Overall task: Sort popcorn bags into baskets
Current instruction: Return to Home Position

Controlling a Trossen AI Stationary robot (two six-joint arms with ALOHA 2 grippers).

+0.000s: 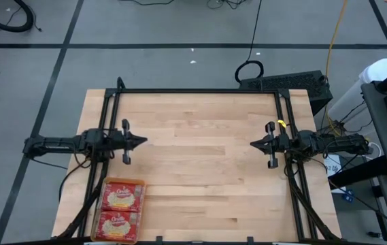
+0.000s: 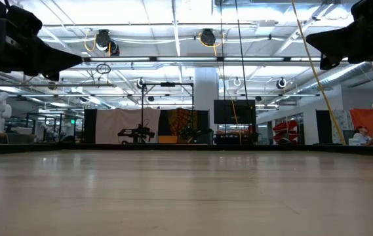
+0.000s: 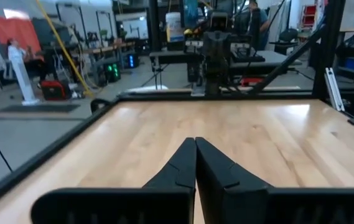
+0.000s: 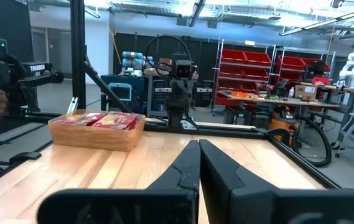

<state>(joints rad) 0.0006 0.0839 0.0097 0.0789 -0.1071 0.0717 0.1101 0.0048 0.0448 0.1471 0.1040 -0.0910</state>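
Note:
An orange basket (image 1: pixel 141 204) stands at the table's near left corner with two red popcorn bags (image 1: pixel 121 198) lying flat in it, one behind the other. It also shows in the right wrist view (image 4: pixel 96 137). My left gripper (image 1: pixel 143 141) hovers shut and empty over the table's left side, pointing toward the right. My right gripper (image 1: pixel 254 144) hovers shut and empty over the right side, pointing toward the left. Their shut fingertips show in the left wrist view (image 3: pixel 195 142) and the right wrist view (image 4: pixel 199 144).
The wooden tabletop (image 1: pixel 200 170) lies bare between the two grippers. A black frame (image 1: pixel 193 91) runs along the table's far edge and down both sides. The room beyond holds shelves, stands and people far off.

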